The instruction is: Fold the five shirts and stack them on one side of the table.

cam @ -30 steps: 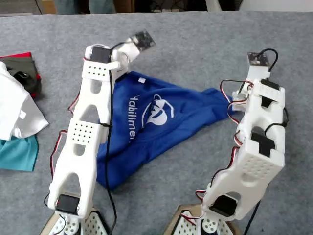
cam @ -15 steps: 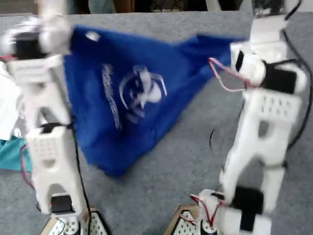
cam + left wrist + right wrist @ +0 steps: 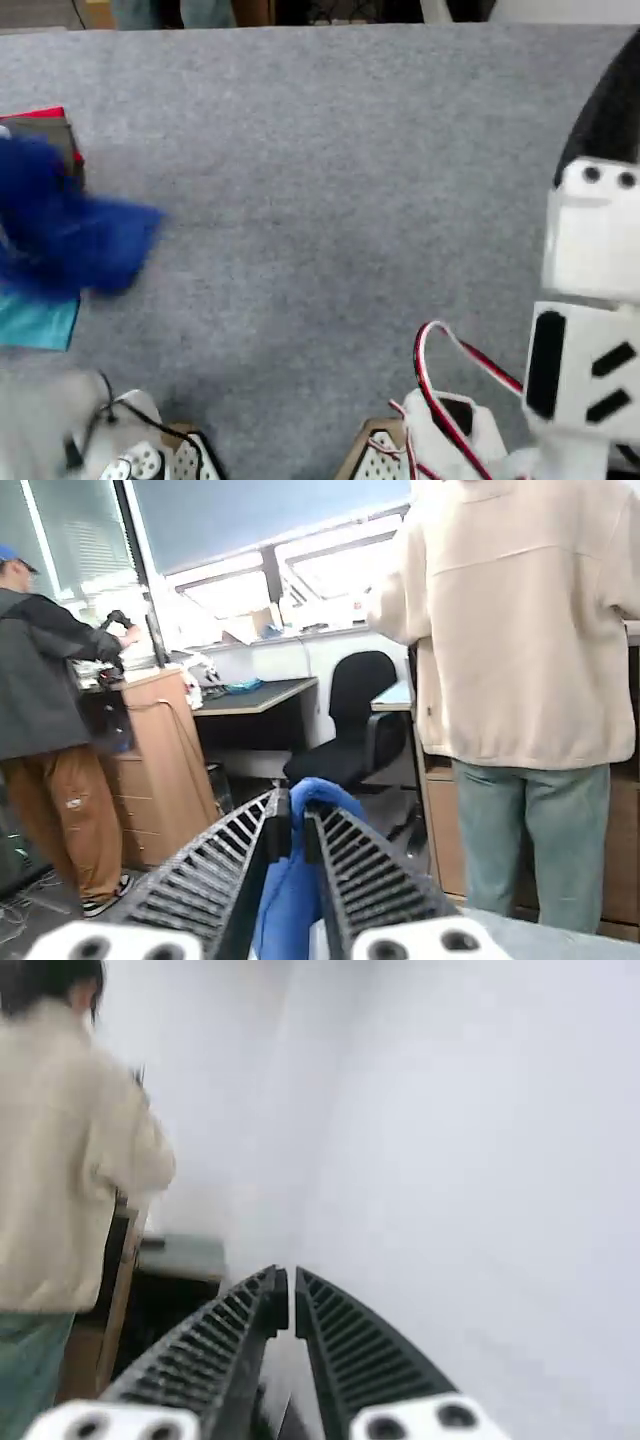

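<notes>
While the left gripper (image 3: 297, 805) is clamped tight on the crumpled blue fabric shirt (image 3: 70, 240), which hangs bunched over the flat teal cloth (image 3: 35, 322), the right gripper (image 3: 283, 1272) is closed on nothing, so folding looks barely started.

Light even, bright | table (image 3: 330, 150) shadows faint | windows (image 3: 330, 565) glare in left wrist view | wall (image 3: 480, 1160) evenly lit

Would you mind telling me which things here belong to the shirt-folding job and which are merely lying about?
Job in hand:
blue shirt, clamped in the left pincer
teal shirt
dark and red clothes at the table's edge
grey table

Lying about:
black office chair
wooden cabinet
</notes>
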